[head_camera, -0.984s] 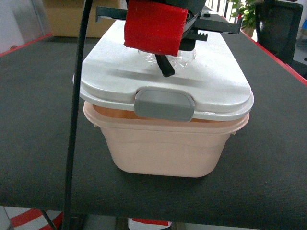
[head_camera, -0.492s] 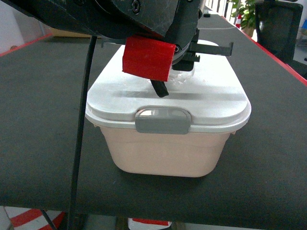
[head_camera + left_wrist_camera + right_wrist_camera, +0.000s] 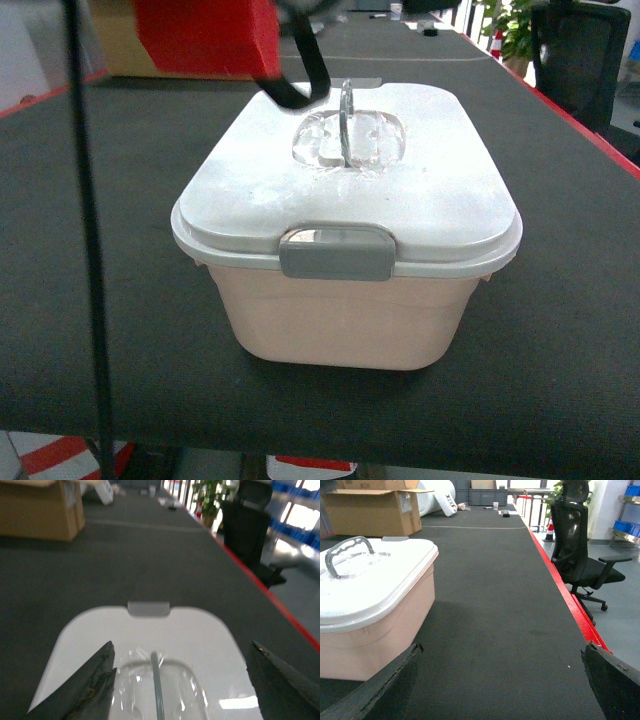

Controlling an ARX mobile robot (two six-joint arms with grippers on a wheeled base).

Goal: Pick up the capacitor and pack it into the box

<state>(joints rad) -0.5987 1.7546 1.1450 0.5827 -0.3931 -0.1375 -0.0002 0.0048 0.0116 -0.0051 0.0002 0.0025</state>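
The dark worktop (image 3: 560, 330) stretches away under everything, edged in red, with a brown cardboard carton (image 3: 375, 512) at its far end and a black office chair (image 3: 580, 555) standing off its right side. Near the front edge sits the box (image 3: 345, 310), a pale pink tub, with its white lid (image 3: 420, 190) seated all round and the grey front latch (image 3: 336, 252) lying flat against it, while the grey handle (image 3: 346, 118) stands upright in its recess on top. No capacitor shows anywhere in these views, so whether one is already inside cannot be told. Above the lid and on its near side hangs the left gripper (image 3: 180, 680), its jaws spread wide to either side of the handle and holding nothing; in the head view only its red-covered body shows, at the upper left. The right gripper (image 3: 500, 690) waits low over bare worktop just right of the box, jaws likewise wide apart and empty. With the lid down, the step in hand looks like closing up, or else the start before opening. If packing is not yet done, the next move calls for freeing the latches and lifting the lid by the handle.
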